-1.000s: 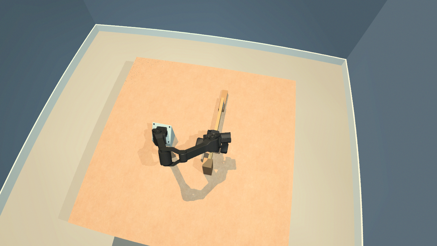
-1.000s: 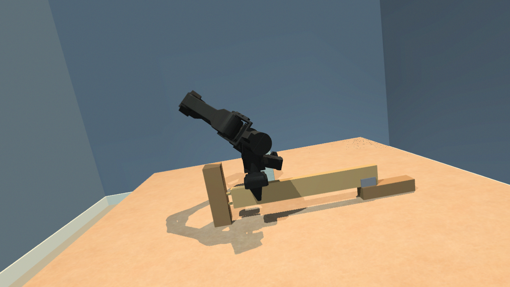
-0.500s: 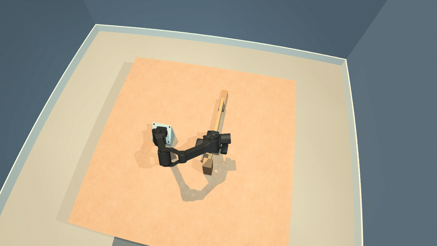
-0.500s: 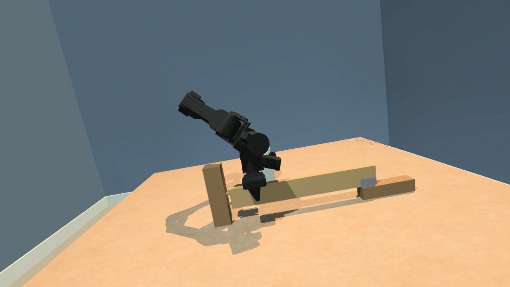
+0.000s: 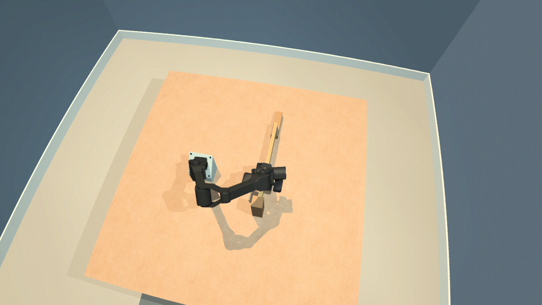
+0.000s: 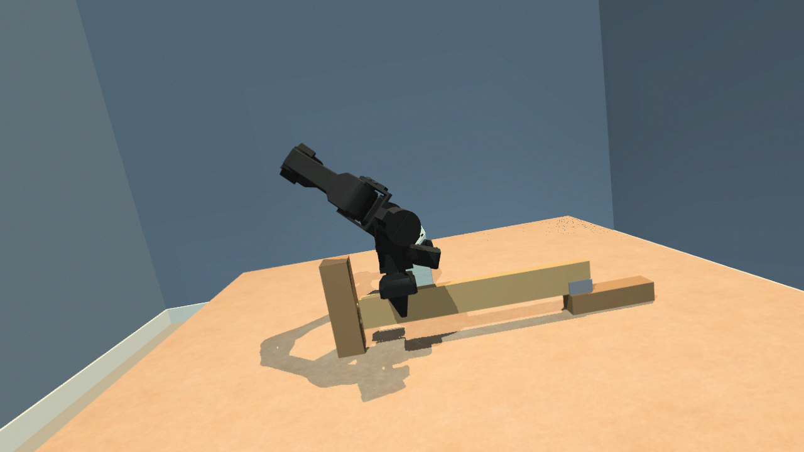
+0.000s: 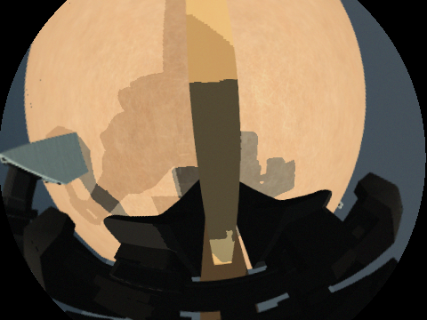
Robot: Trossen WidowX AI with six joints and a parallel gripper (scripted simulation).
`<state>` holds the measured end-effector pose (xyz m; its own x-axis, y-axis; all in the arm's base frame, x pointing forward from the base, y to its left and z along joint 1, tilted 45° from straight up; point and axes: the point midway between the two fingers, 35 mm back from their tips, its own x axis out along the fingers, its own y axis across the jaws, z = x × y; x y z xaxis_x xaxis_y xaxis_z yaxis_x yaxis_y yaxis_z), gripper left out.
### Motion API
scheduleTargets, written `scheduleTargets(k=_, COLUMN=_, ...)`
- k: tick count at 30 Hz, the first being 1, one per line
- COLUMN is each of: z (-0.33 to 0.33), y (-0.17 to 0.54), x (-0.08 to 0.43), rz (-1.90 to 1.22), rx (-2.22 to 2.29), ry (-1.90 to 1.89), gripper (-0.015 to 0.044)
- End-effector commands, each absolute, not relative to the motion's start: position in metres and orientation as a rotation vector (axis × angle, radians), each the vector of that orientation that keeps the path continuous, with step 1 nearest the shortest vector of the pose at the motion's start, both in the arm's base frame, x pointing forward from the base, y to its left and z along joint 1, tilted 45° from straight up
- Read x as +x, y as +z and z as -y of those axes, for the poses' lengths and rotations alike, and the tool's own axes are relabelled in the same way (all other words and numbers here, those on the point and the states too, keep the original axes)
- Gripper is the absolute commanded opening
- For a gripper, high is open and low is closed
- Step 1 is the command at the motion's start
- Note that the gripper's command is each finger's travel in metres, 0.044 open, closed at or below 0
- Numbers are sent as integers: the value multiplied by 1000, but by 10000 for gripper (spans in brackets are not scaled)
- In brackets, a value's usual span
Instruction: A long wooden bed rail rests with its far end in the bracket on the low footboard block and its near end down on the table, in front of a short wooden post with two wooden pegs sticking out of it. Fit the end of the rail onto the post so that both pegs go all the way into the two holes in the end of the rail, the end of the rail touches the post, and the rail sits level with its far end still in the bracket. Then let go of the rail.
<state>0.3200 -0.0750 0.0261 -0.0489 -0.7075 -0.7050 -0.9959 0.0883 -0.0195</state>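
pale wood fills the wrist view, yet we cannot make out the pegs; in the exterior view the rail (image 6: 494, 286) end sits against or just beside the post (image 6: 343, 306), with any gap too small to tell. the gripper (image 6: 400, 303) hides part of the rail near that end, clenched on it from above. the arm's shadow darkens the orange surface (image 6: 562, 382) below. we see the grey bracket (image 6: 580, 287) on the footboard block (image 6: 612, 295) holding the far end. the rail is long, light tan, raised off the surface, roughly level.
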Motion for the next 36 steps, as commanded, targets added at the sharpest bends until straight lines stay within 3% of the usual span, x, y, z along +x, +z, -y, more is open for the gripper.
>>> scheduleTargets(k=1, z=76, y=29, x=320, rz=-1812, rx=-1679, ry=669, gripper=0)
scheduleTargets(k=14, z=79, y=32, x=320, rz=-1812, rx=-1679, ry=668, gripper=0)
scheduleTargets(k=30, z=78, y=29, x=320, rz=-1815, rx=-1676, ry=669, gripper=420)
scheduleTargets(k=36, z=68, y=29, x=321, rz=-1813, rx=-1676, ry=670, gripper=440)
